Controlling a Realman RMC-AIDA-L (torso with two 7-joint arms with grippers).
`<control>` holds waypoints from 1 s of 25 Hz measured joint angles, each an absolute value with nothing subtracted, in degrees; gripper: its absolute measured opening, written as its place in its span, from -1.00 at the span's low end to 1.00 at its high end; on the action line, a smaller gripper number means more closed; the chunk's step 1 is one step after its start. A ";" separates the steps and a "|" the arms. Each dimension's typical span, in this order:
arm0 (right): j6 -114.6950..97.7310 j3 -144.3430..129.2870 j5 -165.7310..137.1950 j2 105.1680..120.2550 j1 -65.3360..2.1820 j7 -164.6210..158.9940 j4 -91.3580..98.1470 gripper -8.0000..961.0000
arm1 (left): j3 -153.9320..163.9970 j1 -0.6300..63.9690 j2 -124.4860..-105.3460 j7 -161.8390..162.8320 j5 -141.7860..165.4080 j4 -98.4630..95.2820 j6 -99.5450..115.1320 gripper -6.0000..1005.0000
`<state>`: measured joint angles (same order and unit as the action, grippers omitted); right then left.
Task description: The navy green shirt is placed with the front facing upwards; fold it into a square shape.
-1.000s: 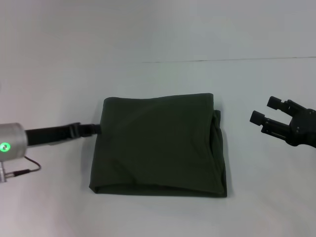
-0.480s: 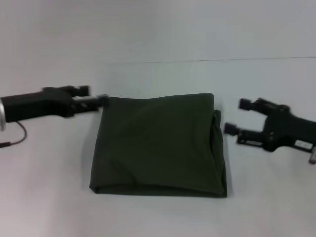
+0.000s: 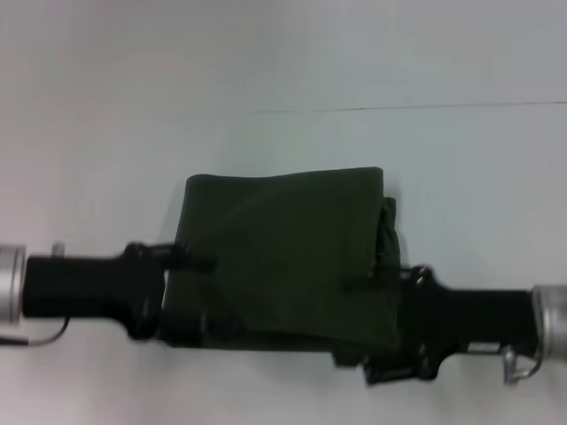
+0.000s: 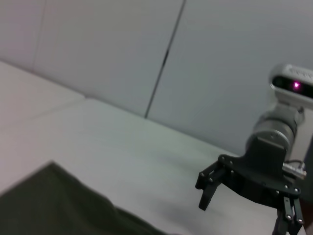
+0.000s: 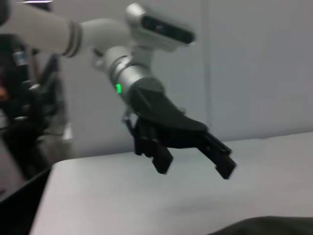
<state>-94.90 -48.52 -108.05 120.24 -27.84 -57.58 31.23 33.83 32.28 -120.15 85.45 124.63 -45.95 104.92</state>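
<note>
The navy green shirt point(image 3: 283, 252) lies folded into a rough square in the middle of the white table, plain green side up, with no print showing. My left gripper point(image 3: 189, 297) reaches in from the left and hangs over the shirt's near left corner, open. The right wrist view shows it point(image 5: 195, 169) open and empty above the table, with an edge of the shirt point(image 5: 264, 226) below. My right gripper point(image 3: 359, 323) reaches in from the right over the near right corner, open. The left wrist view shows it point(image 4: 247, 208) open and empty beside the shirt point(image 4: 49, 203).
The white table point(image 3: 292, 142) stretches all around the shirt, with a thin seam line across its far part. A loose fold of cloth point(image 3: 388, 232) bulges along the shirt's right edge. A thin cable point(image 3: 40, 335) hangs under the left arm.
Both arms have swung toward the near side and inward. The left gripper went from the shirt's far left corner to the near left one, and the right gripper closed in on the near right corner.
</note>
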 joint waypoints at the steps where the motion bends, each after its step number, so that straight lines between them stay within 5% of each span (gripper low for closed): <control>1: -94.78 -49.27 -108.00 120.26 -28.24 -56.73 30.01 0.90 | 33.19 31.45 -120.43 83.95 125.09 -45.89 105.68 0.89; 9: -94.07 -51.83 -107.96 120.30 -30.41 -54.95 24.64 0.90 | 27.18 26.12 -121.63 77.47 126.19 -46.08 110.88 0.91; 25: -92.89 -54.06 -107.92 120.42 -31.21 -54.87 21.86 0.90 | 26.38 25.43 -122.17 76.00 127.60 -45.91 110.86 0.89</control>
